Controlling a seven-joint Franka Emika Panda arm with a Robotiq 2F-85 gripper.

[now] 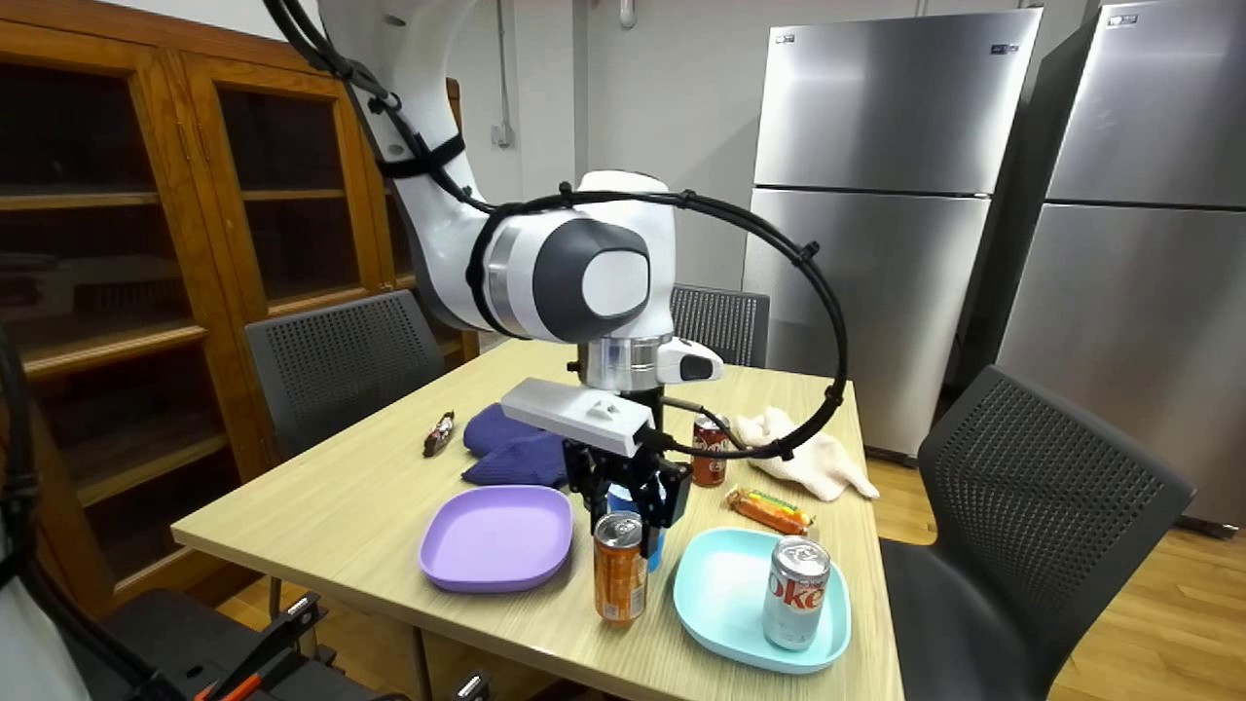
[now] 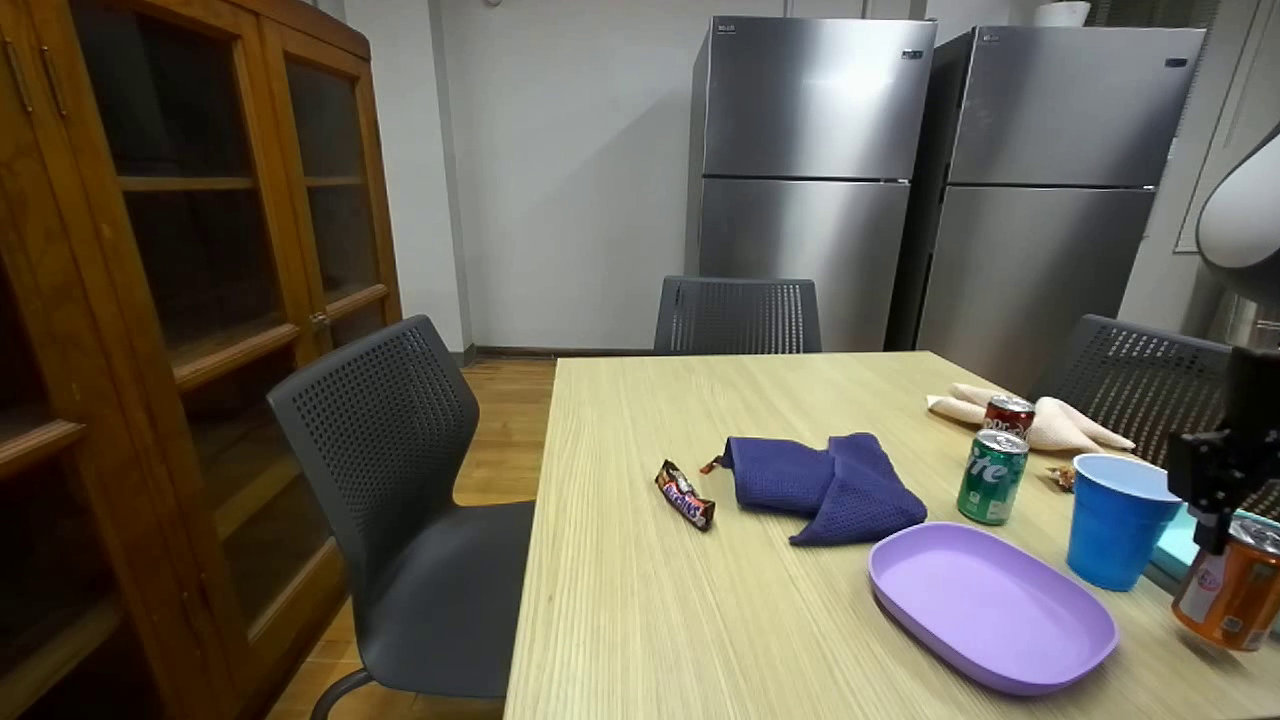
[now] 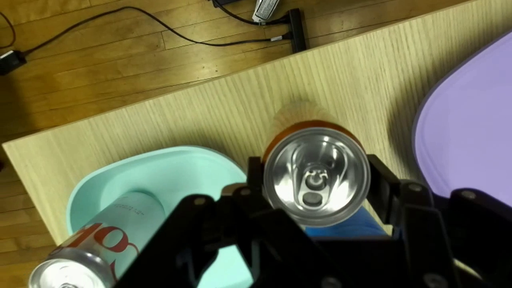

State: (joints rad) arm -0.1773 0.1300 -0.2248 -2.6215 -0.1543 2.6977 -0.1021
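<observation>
My gripper [image 3: 314,170] points down with its fingers on both sides of an orange can [image 3: 316,176], near the can's silver top. Both fingers appear to touch the can. In both exterior views the orange can [image 1: 620,574] [image 2: 1232,590] is near the table's front edge, slightly tilted, with a shadow under it; it seems just off the table. A blue cup [image 2: 1117,525] stands right behind it, partly hidden by the gripper in the wrist view [image 3: 346,225]. A purple plate [image 1: 498,535] lies on one side, and a turquoise plate [image 1: 720,623] with a silver Coke can [image 1: 796,594] on the other.
Behind are a green can [image 2: 992,478], a dark red can [image 1: 710,451], an orange-wrapped snack [image 1: 769,510], a navy cloth [image 2: 825,485], a dark-wrapped candy bar [image 2: 686,495] and a cream cloth [image 1: 813,458]. Chairs [image 1: 1042,526] surround the table [image 2: 620,600].
</observation>
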